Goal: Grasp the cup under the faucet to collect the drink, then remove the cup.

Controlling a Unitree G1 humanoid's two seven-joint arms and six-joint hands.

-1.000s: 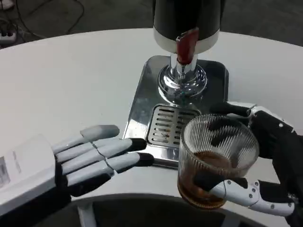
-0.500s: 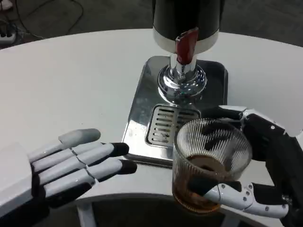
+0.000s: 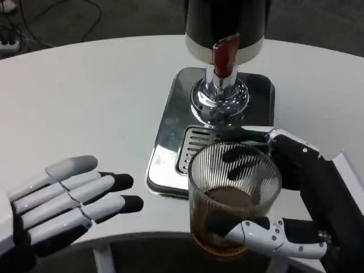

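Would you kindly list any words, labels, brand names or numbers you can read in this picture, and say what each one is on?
No readable text on the dispenser, its red tap lever, the drip tray, the ribbed glass cup, the left robot hand or the right robot hand.

White table [image 3: 85, 91] under steel drip tray [image 3: 170, 119]

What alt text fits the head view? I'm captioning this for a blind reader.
The right robot hand holds a ribbed glass cup with brown drink in its bottom, near the table's front edge and in front of a dispenser on a steel drip tray. The left robot hand lies open, fingers apart, at the table's front left.
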